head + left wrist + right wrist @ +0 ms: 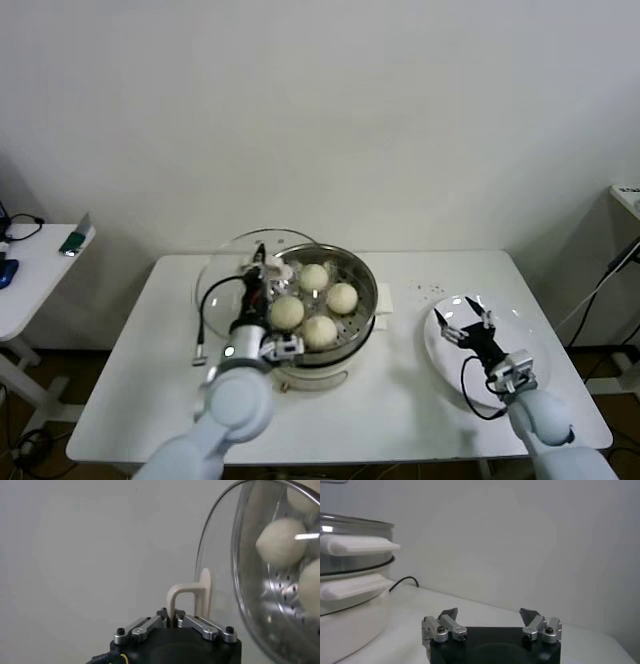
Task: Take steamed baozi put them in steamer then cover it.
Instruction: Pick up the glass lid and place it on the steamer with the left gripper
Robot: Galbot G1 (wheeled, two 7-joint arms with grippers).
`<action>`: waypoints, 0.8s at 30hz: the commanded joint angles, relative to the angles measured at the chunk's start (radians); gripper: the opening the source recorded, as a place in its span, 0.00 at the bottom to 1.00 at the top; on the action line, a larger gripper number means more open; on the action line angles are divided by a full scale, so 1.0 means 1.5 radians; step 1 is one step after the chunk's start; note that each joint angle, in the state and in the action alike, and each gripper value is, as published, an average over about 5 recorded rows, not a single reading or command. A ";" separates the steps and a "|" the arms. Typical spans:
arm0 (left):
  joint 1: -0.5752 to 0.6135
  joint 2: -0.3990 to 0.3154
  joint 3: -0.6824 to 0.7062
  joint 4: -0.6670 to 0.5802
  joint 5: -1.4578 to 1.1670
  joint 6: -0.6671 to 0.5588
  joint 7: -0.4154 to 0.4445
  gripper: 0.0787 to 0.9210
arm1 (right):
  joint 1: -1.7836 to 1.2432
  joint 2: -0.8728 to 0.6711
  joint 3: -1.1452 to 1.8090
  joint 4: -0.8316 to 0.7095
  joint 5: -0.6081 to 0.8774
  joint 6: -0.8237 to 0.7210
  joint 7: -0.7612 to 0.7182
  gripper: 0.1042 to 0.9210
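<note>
Left claw (174,616) clenched on the cover's (232,268) cream handle, tilting it at the steamer's (362,272) left rim, seemingly touching; four smooth baozi (314,301) inside, bench (420,400) centre. Right claw (472,327) released over plate (535,345).

Cream-white steamed baozi (288,312) in a shiny silver steamer (362,268) with a dot-perforated tray, on a white base. Clear glass cover (220,565), cream handle (192,596). White plate (527,345), white table (420,400). Black-and-silver left gripper (175,620) and right gripper (492,622).

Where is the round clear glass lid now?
In the head view, the round clear glass lid is tilted at the steel steamer's left rim, its handle in the left gripper.
</note>
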 commanded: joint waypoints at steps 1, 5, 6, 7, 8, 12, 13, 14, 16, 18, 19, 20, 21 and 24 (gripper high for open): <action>-0.049 -0.126 0.070 0.100 0.084 0.031 0.027 0.08 | 0.005 0.001 0.009 -0.009 -0.004 0.003 -0.001 0.88; -0.052 -0.135 0.069 0.121 0.085 0.032 0.022 0.08 | 0.005 0.003 0.012 -0.013 -0.007 0.006 -0.002 0.88; -0.052 -0.136 0.070 0.127 0.085 0.032 0.019 0.08 | 0.006 0.004 0.012 -0.014 -0.008 0.006 -0.003 0.88; -0.051 -0.138 0.071 0.133 0.084 0.032 0.016 0.08 | 0.006 0.005 0.012 -0.015 -0.009 0.007 -0.003 0.88; -0.050 -0.139 0.071 0.137 0.084 0.032 0.013 0.08 | 0.006 0.006 0.012 -0.015 -0.009 0.007 -0.003 0.88; -0.046 -0.144 0.071 0.150 0.079 0.032 0.004 0.08 | 0.007 0.007 0.013 -0.015 -0.010 0.008 -0.003 0.88; -0.046 -0.145 0.071 0.152 0.078 0.032 0.003 0.08 | 0.007 0.006 0.013 -0.014 -0.011 0.008 -0.003 0.88; -0.047 -0.146 0.072 0.153 0.078 0.032 0.004 0.08 | 0.007 0.006 0.013 -0.014 -0.011 0.008 -0.003 0.88; -0.048 -0.148 0.072 0.155 0.077 0.032 0.005 0.08 | 0.006 0.005 0.013 -0.014 -0.011 0.008 -0.003 0.88; -0.048 -0.148 0.072 0.157 0.075 0.032 0.007 0.08 | 0.006 0.005 0.013 -0.014 -0.012 0.008 -0.003 0.88; -0.047 -0.147 0.072 0.158 0.074 0.032 0.007 0.08 | 0.006 0.005 0.013 -0.014 -0.012 0.008 -0.003 0.88; -0.047 -0.147 0.072 0.159 0.074 0.032 0.008 0.08 | 0.006 0.005 0.012 -0.014 -0.013 0.009 -0.003 0.88; -0.047 -0.147 0.072 0.159 0.073 0.032 0.009 0.08 | 0.006 0.005 0.012 -0.015 -0.014 0.009 -0.003 0.88; -0.048 -0.147 0.072 0.160 0.074 0.032 0.013 0.08 | 0.007 0.006 0.011 -0.015 -0.015 0.009 -0.003 0.88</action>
